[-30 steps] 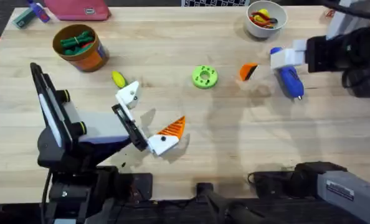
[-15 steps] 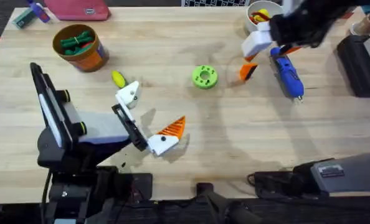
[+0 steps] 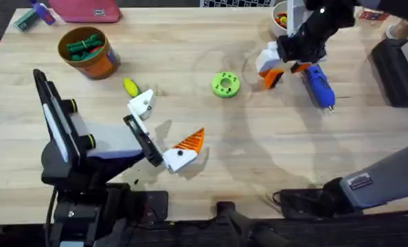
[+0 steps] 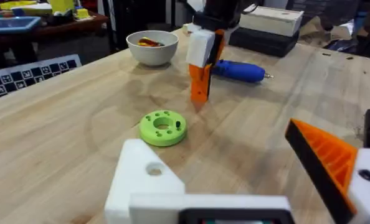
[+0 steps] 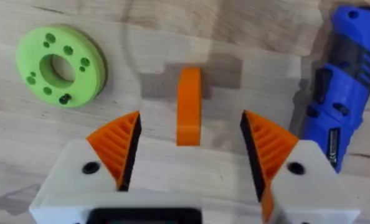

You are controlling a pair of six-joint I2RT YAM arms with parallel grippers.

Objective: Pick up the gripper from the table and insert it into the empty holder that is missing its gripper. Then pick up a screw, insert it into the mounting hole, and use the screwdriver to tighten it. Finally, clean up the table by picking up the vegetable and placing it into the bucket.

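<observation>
- Right gripper (image 5: 190, 152): fingers spread wide, empty; hangs directly above the gripper (image 5: 189, 106), one orange pad to each side of the loose wedge.
- The gripper (image 3: 273, 79): on the table between the green disc (image 3: 225, 84) and the screwdriver (image 3: 318, 86); I judge it stands on edge, narrow side up.
- Step in hand, by my judgement: the pick; I would lower straight down, keep the wedge centred, and close on its flat sides so it cannot twist; keep the right-hand finger off the screwdriver just beside.
- Left gripper (image 4: 247, 180): spread wide, empty; the holder (image 4: 146, 180) bare and white, opposite finger bearing its orange wedge.
- The vegetable (image 3: 130, 86): near the holder; the bucket (image 3: 88, 51) beyond.
</observation>
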